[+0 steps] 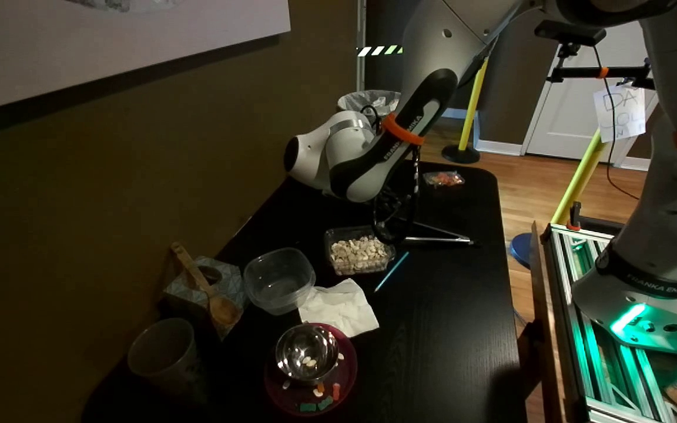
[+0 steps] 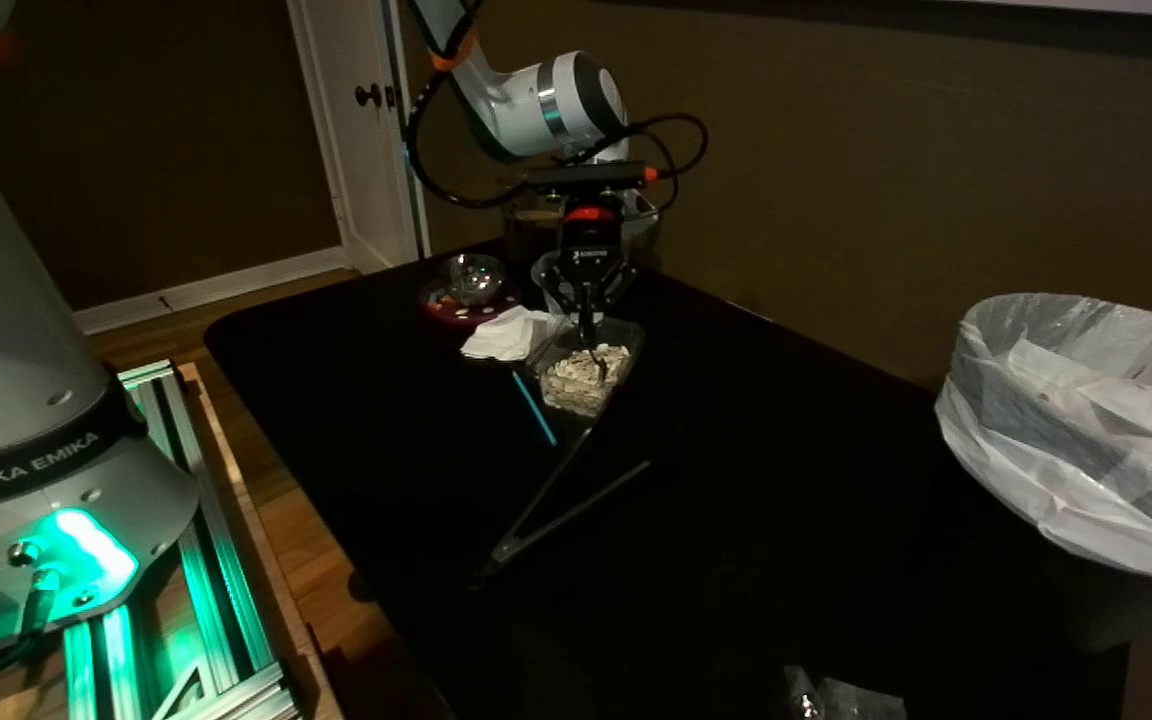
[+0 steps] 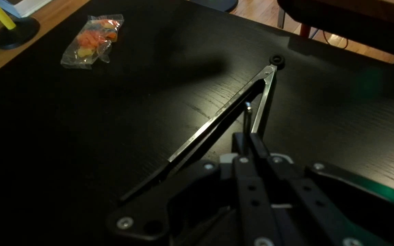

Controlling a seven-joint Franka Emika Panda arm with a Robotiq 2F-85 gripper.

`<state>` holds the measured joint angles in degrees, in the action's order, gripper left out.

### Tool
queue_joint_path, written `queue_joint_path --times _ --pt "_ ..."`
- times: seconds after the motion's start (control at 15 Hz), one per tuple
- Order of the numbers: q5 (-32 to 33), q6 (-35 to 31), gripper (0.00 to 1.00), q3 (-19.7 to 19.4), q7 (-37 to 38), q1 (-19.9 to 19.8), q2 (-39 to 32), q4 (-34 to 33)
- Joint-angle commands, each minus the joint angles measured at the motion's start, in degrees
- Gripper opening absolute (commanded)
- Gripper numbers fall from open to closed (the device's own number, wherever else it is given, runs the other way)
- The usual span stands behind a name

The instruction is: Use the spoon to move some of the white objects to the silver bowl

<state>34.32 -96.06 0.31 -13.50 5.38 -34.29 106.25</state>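
Black table with tongs, blue stick, white napkin, clear tray, dark-red plate

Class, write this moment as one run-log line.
claw: shut on apparent spoon (thin metal) | near: tray of white lumps | bowl: on red plate, few white pieces inside

The bowl is glossy metal, the tray clear plastic. The napkin is matt paper; the counter shows wood grain.

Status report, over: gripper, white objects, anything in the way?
Gripper shut on apparent spoon handle. White objects heaped in tray; a few white pieces in silver bowl. Napkin lies between tray and bowl, probably no obstacle.
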Motion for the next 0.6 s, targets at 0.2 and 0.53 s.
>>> queue_joint_path --times 0.2,0.53 --pt "2.93 -1.28 0.01 1.39 5.37 2.55 -4.72 -2.31" --pt "4.93 -1.63 0.01 1.32 10.98 4.24 -4.95 -3.07"
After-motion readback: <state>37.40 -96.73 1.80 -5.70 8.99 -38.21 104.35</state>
